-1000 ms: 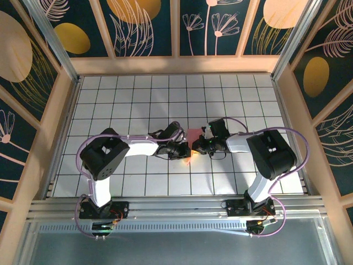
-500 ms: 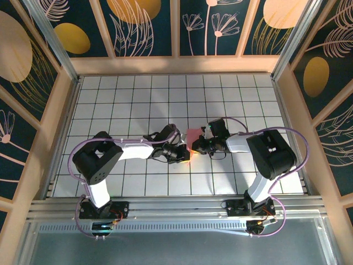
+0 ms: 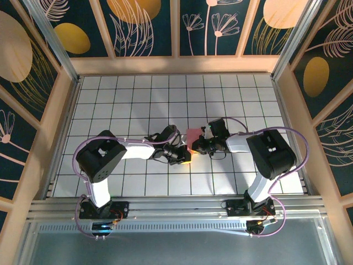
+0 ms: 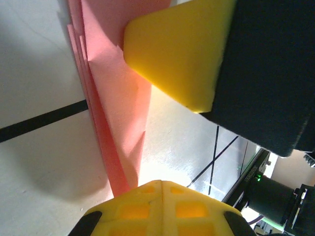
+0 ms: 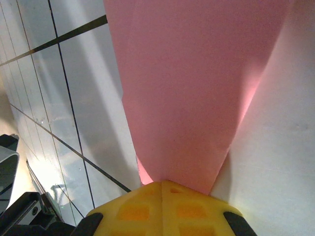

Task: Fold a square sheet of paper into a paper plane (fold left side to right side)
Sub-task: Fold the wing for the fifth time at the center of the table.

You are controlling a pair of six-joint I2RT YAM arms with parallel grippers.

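Looking first at the salmon-pink paper sheet [image 3: 193,136]: folded into several layers, flat on the bench [image 3: 231,99] near its middle, caught between the left end effector [image 4: 161,186] and the right end effector [image 5: 162,184]. From the left wrist, reads as a narrow pink band with stepped layer edges down its left side. From the right wrist, reads as a broad pink wedge tapering toward the camera.

Left end effector: closed, yellow fingers pressed together, tip meeting the near end of the band. Right end effector: likewise closed, nothing between the fingers, tip at the narrow end of the wedge. Cannot tell whether either presses down or only touches.

Beneath, a glossy white surface ruled with thin black grid lines, bright with glare in patches. Bounded at the near edge by an aluminium rail [image 3: 176,207]. Enclosed by a pale wooden frame [image 3: 176,64] holding dark navy panels [image 3: 149,33] painted with gold discs and pale line-drawn leaves and flowers.
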